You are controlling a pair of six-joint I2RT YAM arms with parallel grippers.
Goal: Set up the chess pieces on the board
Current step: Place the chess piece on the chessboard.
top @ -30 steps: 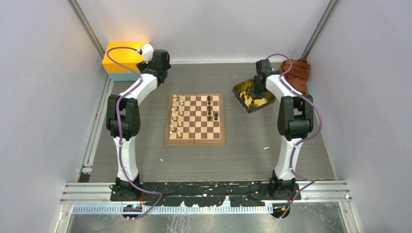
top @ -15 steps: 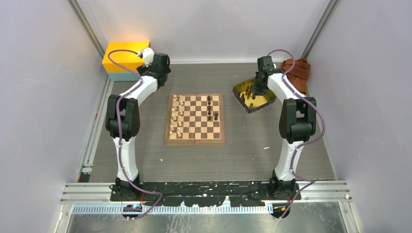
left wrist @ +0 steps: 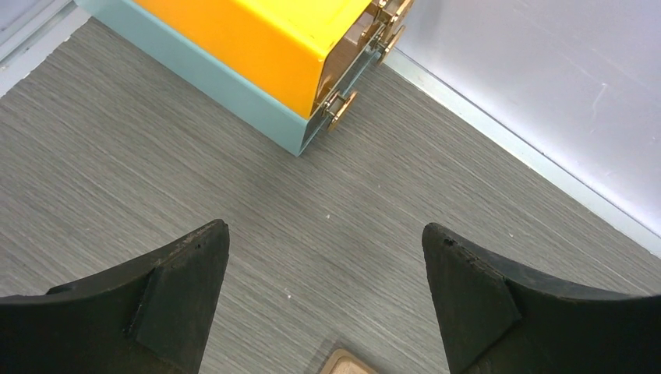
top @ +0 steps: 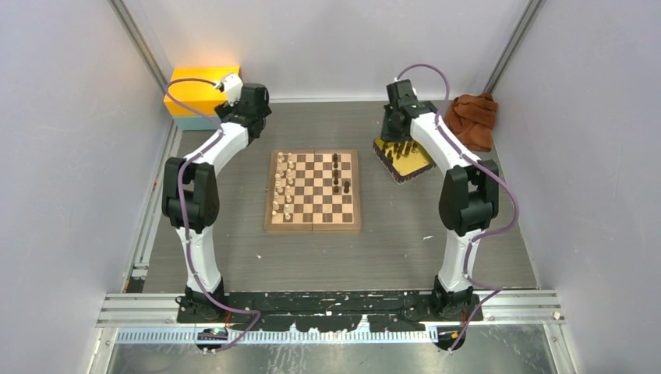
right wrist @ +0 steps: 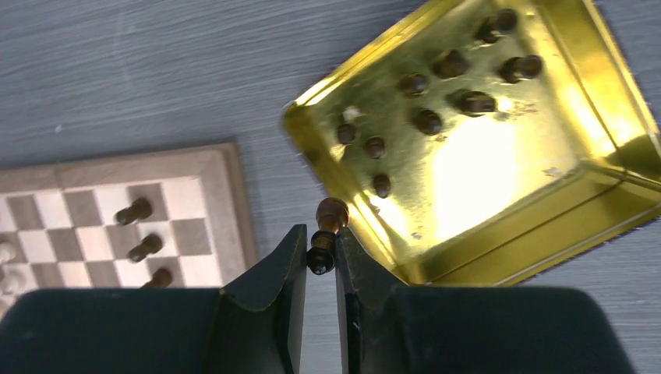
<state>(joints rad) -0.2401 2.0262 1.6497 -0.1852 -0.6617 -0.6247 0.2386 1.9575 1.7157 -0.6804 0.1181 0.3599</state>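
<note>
The board (top: 313,214) lies in the middle of the worktop (top: 390,249), and the set-up looks roughly half done. The pale pieces (top: 285,187) stand in two files along its left edge. These files seem full or close to it, though the men are too small to count from above. The dark side is well behind: only a few dark pieces (top: 337,174) stand on the right half of the board, and most of their squares are unfilled. The tray pieces (right wrist: 427,121), all dark and about nine in the right wrist view, lie loose in the yellow tray (right wrist: 530,226). The tray sits on the worktop just right of the board, toward the far side. The right hand (right wrist: 320,243) hangs over the tray's left corner, between tray and board. Its fingers are pressed onto a dark chessman (right wrist: 330,214), pinched partway along its body with one rounded end poking out past the tips. I cannot tell whether that end is the head or the base. The left hand (left wrist: 323,234) is spread wide with nothing in it. It is over bare worktop at the far left, near the orange box (left wrist: 234,39) and just beyond the board's far left corner. A brown cloth (top: 471,117) lies in the far right corner, apart from everything. By my reckoning the held piece has yet to reach its square, and each man in the tray needs its own trip after that.
</note>
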